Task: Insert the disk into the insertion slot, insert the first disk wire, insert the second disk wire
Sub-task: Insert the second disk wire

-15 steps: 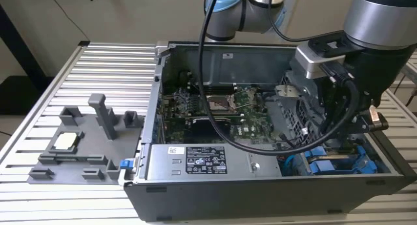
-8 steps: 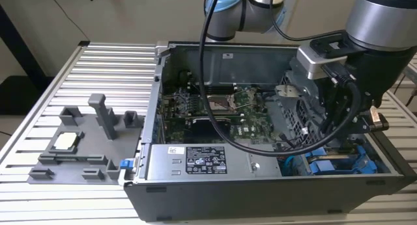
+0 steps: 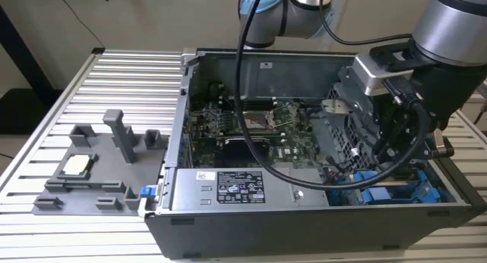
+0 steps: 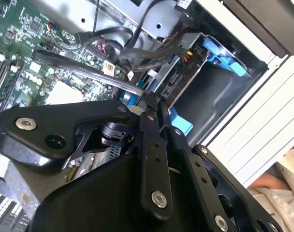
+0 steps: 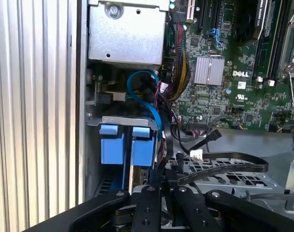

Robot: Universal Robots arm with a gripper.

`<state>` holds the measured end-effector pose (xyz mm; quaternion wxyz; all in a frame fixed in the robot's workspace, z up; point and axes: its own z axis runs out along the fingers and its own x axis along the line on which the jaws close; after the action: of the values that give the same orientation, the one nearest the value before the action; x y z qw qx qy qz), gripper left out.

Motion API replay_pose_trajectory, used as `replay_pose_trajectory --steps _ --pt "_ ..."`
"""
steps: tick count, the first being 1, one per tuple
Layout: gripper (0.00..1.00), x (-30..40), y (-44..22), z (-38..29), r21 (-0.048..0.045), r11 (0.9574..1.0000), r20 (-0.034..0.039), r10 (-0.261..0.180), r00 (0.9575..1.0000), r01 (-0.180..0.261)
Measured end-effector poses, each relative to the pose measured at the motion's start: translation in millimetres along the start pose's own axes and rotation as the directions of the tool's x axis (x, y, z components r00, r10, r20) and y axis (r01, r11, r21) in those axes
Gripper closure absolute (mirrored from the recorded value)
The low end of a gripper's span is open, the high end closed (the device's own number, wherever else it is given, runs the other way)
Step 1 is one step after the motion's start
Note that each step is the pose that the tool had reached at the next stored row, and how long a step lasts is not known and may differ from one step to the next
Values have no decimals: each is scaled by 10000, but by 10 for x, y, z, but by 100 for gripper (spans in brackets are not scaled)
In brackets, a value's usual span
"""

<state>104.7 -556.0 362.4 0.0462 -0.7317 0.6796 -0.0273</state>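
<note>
Disk [image 5: 137,145] in its blue carrier sits down in the insertion slot [image 5: 96,145] at the case's corner. Hand [image 5: 167,175] is right over it, fingers pinched together on a black cable [image 5: 219,166].

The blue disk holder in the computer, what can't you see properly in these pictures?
- Disk: in the first wrist view its blue carrier ends show; the pincer covers the rest.
- Insertion slot: in the exterior view a black cable covers part of it.
- Pincer tips: in both wrist views, hidden among cables, open or shut unclear.
</note>
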Motion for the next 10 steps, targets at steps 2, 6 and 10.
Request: replay_pose_trajectory --steps 2,6,10 --pt "84 32 -22 1 -200 9998 13 5 10000 -5" --pt "84 96 -84 10 -445 9990 36 14 10000 -12" --pt "84 144 -144 21 -525 9986 72 20 10000 -16"
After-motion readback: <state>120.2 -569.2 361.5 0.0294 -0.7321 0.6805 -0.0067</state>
